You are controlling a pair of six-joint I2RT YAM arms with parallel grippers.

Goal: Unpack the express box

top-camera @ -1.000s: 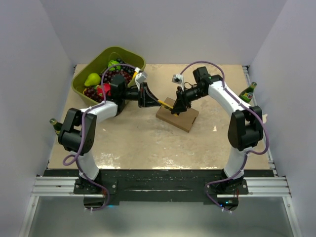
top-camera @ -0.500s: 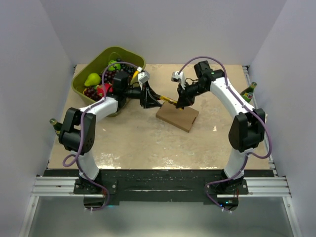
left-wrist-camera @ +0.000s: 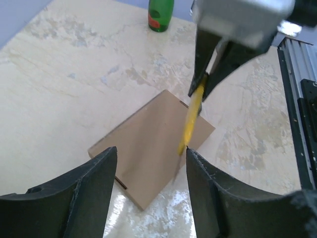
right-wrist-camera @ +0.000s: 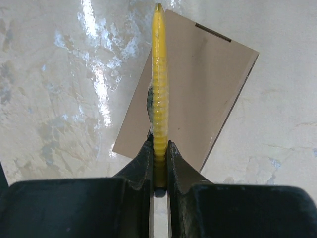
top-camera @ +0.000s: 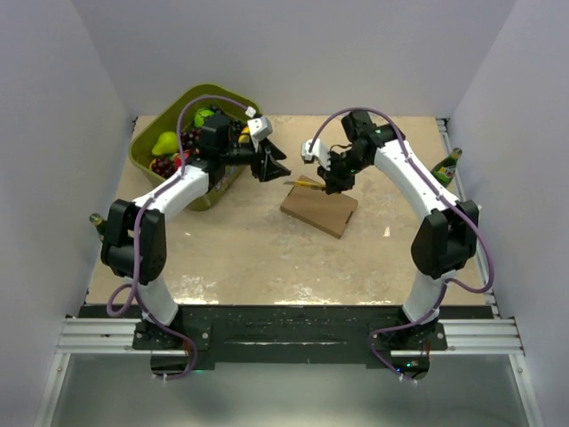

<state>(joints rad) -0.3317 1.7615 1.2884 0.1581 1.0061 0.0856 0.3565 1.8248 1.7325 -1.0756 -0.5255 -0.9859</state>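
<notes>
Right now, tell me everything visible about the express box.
The express box is a flat, plain brown cardboard rectangle, closed, with a dark slot near one edge. It lies flat on the table, skewed to its edges. A yellow tool in the right gripper hangs over it; contact unclear.

Near half of the worktop (top-camera: 258,258) is bare between the arms: a wide lane. The express box (top-camera: 322,211) lies flat. Over its far-right edge hangs the right hand (top-camera: 331,185), clamped on a yellow tool (top-camera: 305,184). The left hand (top-camera: 274,165), jaws apart, is just beyond, with a narrow gap between. A fruit tub (top-camera: 160,120) fills the far-left corner, and a green bottle (top-camera: 447,166) stands at the right edge.
</notes>
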